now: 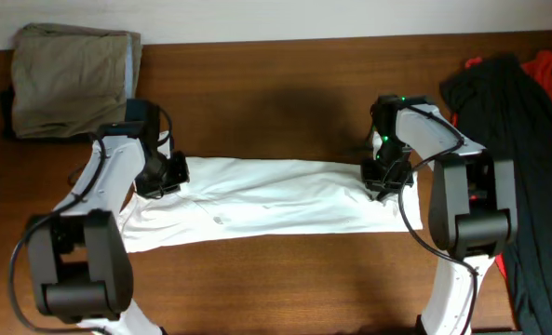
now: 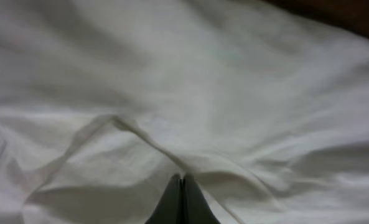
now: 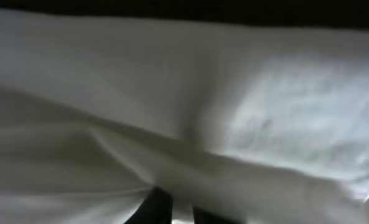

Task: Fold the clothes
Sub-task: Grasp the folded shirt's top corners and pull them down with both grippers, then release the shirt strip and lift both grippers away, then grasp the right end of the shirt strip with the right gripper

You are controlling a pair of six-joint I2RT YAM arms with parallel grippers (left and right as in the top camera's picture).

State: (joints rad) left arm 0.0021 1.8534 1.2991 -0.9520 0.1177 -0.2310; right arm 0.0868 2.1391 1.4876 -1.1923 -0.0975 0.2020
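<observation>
A white garment (image 1: 276, 195) lies as a long folded strip across the middle of the brown table (image 1: 276, 279). My left gripper (image 1: 161, 177) is at its left end. In the left wrist view its fingers (image 2: 182, 182) are pressed together with a raised ridge of the white cloth (image 2: 190, 87) at their tips. My right gripper (image 1: 385, 179) is at the strip's right end. In the right wrist view its fingers (image 3: 181, 210) are slightly open with white cloth (image 3: 234, 106) at their tips.
A folded olive garment (image 1: 71, 79) lies at the back left corner. A pile of dark and red clothes (image 1: 522, 130) covers the right side of the table, close to the right arm.
</observation>
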